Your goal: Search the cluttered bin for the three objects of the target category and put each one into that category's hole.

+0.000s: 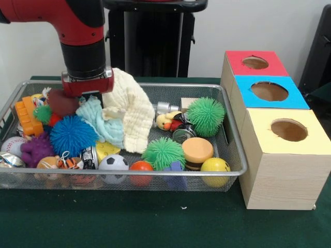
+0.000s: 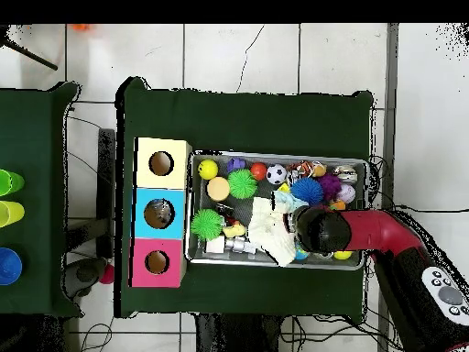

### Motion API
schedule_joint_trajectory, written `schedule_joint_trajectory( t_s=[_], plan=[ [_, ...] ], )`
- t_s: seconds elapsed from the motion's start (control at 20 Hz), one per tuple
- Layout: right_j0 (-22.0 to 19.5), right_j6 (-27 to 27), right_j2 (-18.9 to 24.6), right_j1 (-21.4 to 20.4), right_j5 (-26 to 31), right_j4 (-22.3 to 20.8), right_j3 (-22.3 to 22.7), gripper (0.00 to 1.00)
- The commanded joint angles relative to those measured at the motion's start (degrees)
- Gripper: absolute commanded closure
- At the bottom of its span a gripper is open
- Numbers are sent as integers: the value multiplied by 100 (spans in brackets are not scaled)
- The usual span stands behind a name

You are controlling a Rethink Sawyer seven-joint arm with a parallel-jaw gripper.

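The silver wire-mesh bin (image 1: 155,175) is full of toys; it also shows in the overhead view (image 2: 279,157). My gripper (image 1: 88,96) is low in the bin's left part, pushed in between a cream cloth (image 1: 129,106), a pale teal cloth (image 1: 98,121) and a dark red toy (image 1: 62,103). Its tip is hidden. A small tin can (image 1: 183,135) lies near the middle. A silvery cylinder (image 1: 164,107) lies behind it. A foil lump (image 1: 10,160) sits at the front left corner. The blue-topped box's hole (image 1: 269,91) (image 2: 159,214) is right of the bin.
A red-topped box (image 1: 255,62) and a yellow-topped box (image 1: 288,129) flank the blue one. Two large green spiky balls (image 1: 206,116) (image 1: 163,152), a blue spiky ball (image 1: 72,135), small balls and blocks crowd the bin. The red arm (image 2: 366,229) covers the bin's end in the overhead view.
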Motion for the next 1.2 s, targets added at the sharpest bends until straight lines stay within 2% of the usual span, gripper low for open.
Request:
schedule_joint_trajectory(
  t_s=[0.05,0.85,1.0,1.2],
  plan=[
    [-346,-2004,133,-208,391,-846,-772,100],
    [-404,-1871,186,-236,459,-858,-713,100],
    [-413,-1651,154,-344,651,-601,-659,100],
    [-336,-1353,142,-756,1449,36,-491,100]
  ],
)
